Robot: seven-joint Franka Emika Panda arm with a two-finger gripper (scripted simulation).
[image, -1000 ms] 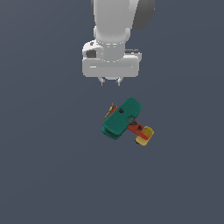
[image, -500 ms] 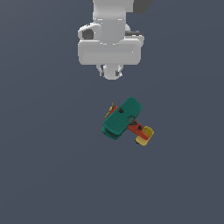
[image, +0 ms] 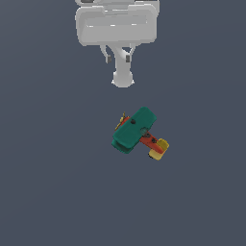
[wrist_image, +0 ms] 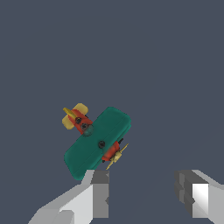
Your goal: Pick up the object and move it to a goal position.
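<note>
The toy aeroplane [image: 134, 130] lies on the dark grey floor, with a broad teal-green wing, a red body and a yellow tail [image: 158, 149]. In the wrist view the aeroplane [wrist_image: 97, 142] lies just beyond one fingertip and off to the side of the gap between the fingers. My gripper [image: 118, 58] hangs high over the floor, toward the top of the exterior view, well apart from the aeroplane. It is open and empty. In the wrist view the gripper [wrist_image: 146, 197] shows two grey fingers [wrist_image: 100, 194] set wide apart with nothing between them.
Plain dark grey floor all around the aeroplane. The white hand body [image: 116, 24] fills the top of the exterior view, with a rounded white arm part [image: 122, 79] showing below the fingers.
The gripper has moved toward the top of the exterior view and looks larger, farther from the aeroplane. The aeroplane has not moved. The fingers stay open.
</note>
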